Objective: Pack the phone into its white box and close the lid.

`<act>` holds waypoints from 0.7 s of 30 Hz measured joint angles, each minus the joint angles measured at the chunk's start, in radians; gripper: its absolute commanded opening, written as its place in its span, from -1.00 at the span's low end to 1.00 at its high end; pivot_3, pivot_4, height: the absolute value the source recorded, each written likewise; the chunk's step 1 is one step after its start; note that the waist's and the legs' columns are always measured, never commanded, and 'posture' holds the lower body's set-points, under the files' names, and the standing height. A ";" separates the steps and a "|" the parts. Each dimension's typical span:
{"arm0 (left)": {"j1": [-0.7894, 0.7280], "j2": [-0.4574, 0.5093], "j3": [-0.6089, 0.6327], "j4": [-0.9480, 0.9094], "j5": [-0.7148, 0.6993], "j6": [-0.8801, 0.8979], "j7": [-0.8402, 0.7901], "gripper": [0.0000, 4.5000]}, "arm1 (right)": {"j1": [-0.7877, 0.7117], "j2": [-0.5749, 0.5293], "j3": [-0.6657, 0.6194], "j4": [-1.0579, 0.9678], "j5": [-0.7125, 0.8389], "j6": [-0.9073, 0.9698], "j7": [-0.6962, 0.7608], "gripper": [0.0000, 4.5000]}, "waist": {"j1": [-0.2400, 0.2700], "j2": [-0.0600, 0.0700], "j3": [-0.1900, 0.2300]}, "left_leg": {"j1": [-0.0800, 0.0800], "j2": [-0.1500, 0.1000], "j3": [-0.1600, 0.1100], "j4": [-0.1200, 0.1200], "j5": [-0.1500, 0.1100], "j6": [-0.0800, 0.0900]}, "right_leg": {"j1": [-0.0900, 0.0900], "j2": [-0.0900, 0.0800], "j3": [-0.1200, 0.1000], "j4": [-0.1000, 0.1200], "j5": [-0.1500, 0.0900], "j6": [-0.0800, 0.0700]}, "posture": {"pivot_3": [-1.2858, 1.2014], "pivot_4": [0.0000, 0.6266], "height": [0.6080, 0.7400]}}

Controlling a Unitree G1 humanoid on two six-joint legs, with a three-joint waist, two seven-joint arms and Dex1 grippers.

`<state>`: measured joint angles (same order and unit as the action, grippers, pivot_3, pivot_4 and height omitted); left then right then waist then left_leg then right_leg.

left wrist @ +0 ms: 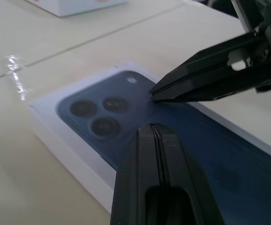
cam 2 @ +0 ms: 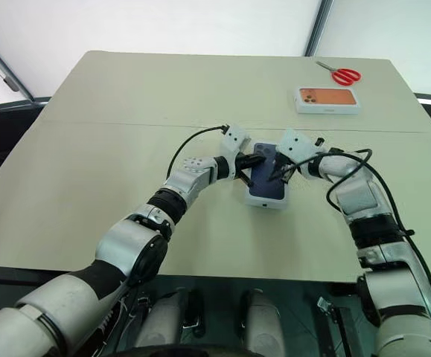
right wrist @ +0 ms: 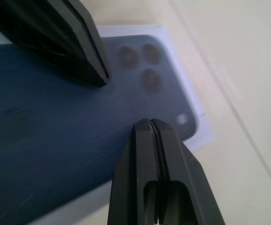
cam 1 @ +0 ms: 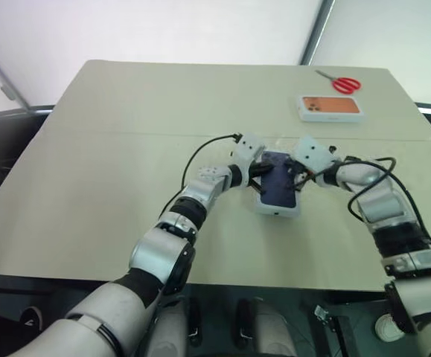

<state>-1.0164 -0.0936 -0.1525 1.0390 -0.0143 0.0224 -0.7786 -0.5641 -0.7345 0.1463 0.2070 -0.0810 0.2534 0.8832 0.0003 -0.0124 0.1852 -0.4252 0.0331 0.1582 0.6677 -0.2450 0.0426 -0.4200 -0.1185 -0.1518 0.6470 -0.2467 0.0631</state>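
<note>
We hold both closed end effectors, left and right, over the white phone box, apparently pressing on its lid.

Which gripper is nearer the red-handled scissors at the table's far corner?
Right. The right gripper is over the white phone box, on the side toward the red-handled scissors; the left gripper sits farther away.

Soft, even daylight fills the space, coming through the pale translucent wall behind the table, so shadows under the arms are faint and short. A small glare patch glints on the tabletop near the phone box. Up close, the phone picture on the lid looks smeared and hazy, and the black fingers nearest the lens are slightly soft.
</note>
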 measured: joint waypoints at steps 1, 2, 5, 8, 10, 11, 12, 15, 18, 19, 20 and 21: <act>0.025 0.010 -0.014 -0.030 0.003 -0.008 -0.033 -1.00 | 0.025 -0.019 -0.003 -0.031 0.017 0.010 0.033 -0.99 | -0.001 -0.001 -0.002 | 0.001 0.001 -0.001 0.000 0.000 0.000 | 0.001 -0.001 0.000 0.000 0.000 0.000 | 0.03 -0.52 0.96; 0.054 0.018 -0.022 -0.069 0.002 -0.005 -0.070 -1.00 | 0.053 -0.041 -0.007 -0.071 0.038 0.025 0.071 -0.99 | -0.002 -0.001 -0.006 | 0.001 0.001 -0.001 0.000 -0.001 0.001 | 0.002 -0.001 0.000 -0.001 0.000 0.000 | 0.03 -0.52 0.96; 0.134 0.054 -0.031 -0.196 -0.013 0.034 -0.159 -1.00 | 0.113 -0.079 -0.023 -0.182 0.114 0.101 0.172 -0.99 | -0.011 -0.002 -0.011 | 0.001 0.001 -0.002 0.000 -0.004 0.006 | 0.002 -0.002 0.001 -0.001 0.000 0.000 | 0.03 -0.52 0.96; 0.218 0.099 -0.058 -0.355 -0.040 0.120 -0.249 -1.00 | 0.152 -0.090 -0.031 -0.259 0.198 0.175 0.247 -0.99 | -0.016 -0.001 -0.012 | 0.001 0.002 -0.002 0.000 -0.004 0.006 | 0.002 -0.001 0.001 -0.001 0.000 -0.001 | 0.03 -0.52 0.96; 0.271 0.126 -0.069 -0.460 -0.061 0.186 -0.289 -1.00 | 0.151 -0.090 -0.032 -0.264 0.219 0.203 0.255 -0.99 | -0.016 0.000 -0.012 | 0.001 0.002 -0.002 0.000 -0.004 0.006 | 0.001 -0.001 0.001 -0.001 0.000 -0.001 | 0.03 -0.52 0.96; 0.291 0.137 -0.070 -0.498 -0.068 0.207 -0.297 -1.00 | 0.148 -0.090 -0.033 -0.262 0.222 0.209 0.256 -0.99 | -0.014 -0.001 -0.012 | 0.001 0.002 -0.002 0.000 -0.004 0.006 | 0.001 -0.001 0.001 -0.001 0.000 -0.001 | 0.03 -0.52 0.96; 0.304 0.148 -0.069 -0.527 -0.077 0.228 -0.296 -0.89 | 0.140 -0.083 -0.033 -0.256 0.226 0.219 0.253 -0.88 | -0.013 -0.001 -0.012 | 0.001 0.002 -0.002 0.000 -0.004 0.006 | 0.001 -0.002 0.001 -0.001 0.000 -0.001 | 0.03 -0.52 0.96; 0.306 0.167 -0.052 -0.553 -0.089 0.259 -0.253 -0.44 | 0.098 -0.030 -0.042 -0.204 0.251 0.238 0.218 -0.41 | -0.012 -0.001 -0.012 | -0.001 0.001 -0.002 0.000 -0.004 0.006 | -0.001 -0.002 0.001 0.000 0.000 -0.001 | 0.03 -0.52 0.96; 0.301 0.212 0.004 -0.555 -0.108 0.272 -0.191 0.25 | 0.053 0.013 -0.080 -0.143 0.269 0.209 0.175 0.29 | -0.012 0.000 -0.011 | -0.003 0.001 -0.002 0.000 -0.003 0.005 | -0.003 -0.003 0.001 0.000 0.000 -0.001 | 0.03 -0.52 0.96; 0.299 0.238 0.027 -0.563 -0.118 0.277 -0.181 0.54 | 0.041 0.016 -0.097 -0.124 0.279 0.196 0.167 0.58 | -0.012 0.000 -0.011 | -0.003 0.001 -0.001 0.000 -0.002 0.003 | -0.003 -0.003 0.001 0.001 0.000 -0.001 | 0.03 -0.52 0.96; 0.299 0.271 0.050 -0.580 -0.134 0.283 -0.183 0.73 | 0.032 0.020 -0.119 -0.110 0.291 0.185 0.161 0.77 | -0.012 0.000 -0.011 | -0.003 0.001 -0.001 0.000 -0.001 0.001 | -0.003 -0.003 0.001 0.000 0.000 -0.001 | 0.03 -0.52 0.96; 0.300 0.320 0.079 -0.605 -0.159 0.293 -0.194 0.98 | 0.020 0.023 -0.140 -0.092 0.304 0.174 0.153 1.00 | -0.013 0.000 -0.010 | -0.003 0.001 -0.001 0.000 -0.001 0.001 | -0.003 -0.003 0.001 0.000 0.000 -0.001 | 0.03 -0.52 0.96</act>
<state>-0.7166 0.2259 -0.0737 0.4338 -0.1732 0.3156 -0.9728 -0.5445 -0.7110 0.0063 0.1151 0.2229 0.4269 1.0361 -0.0125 -0.0126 0.1748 -0.4281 0.0339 0.1575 0.6674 -0.2456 0.0436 -0.4235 -0.1211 -0.1511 0.6474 -0.2464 0.0624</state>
